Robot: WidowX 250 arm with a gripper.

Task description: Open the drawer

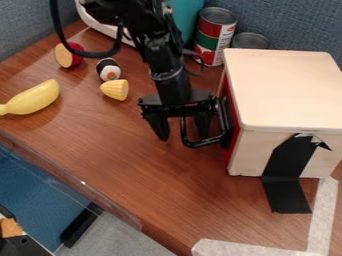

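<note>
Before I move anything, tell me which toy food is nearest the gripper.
The ribbed yellow piece, short and stubby, unlike the long banana. It lies closer to the gripper than the banana, the red fruit or the black-and-white piece.

On the table [153, 185], the drawer box [287, 90] occupies the right, two cans [215, 37] behind. The toy banana [33, 99] lies left; between them lies the corn piece [115, 90], the sushi piece [109, 70] just behind it.

Blue-grey partition [294, 20] behind brown wood-grain tabletop [140, 175]; grey floor [123, 237] below; blue panel [37, 195] lower left, possibly another partition.
</note>
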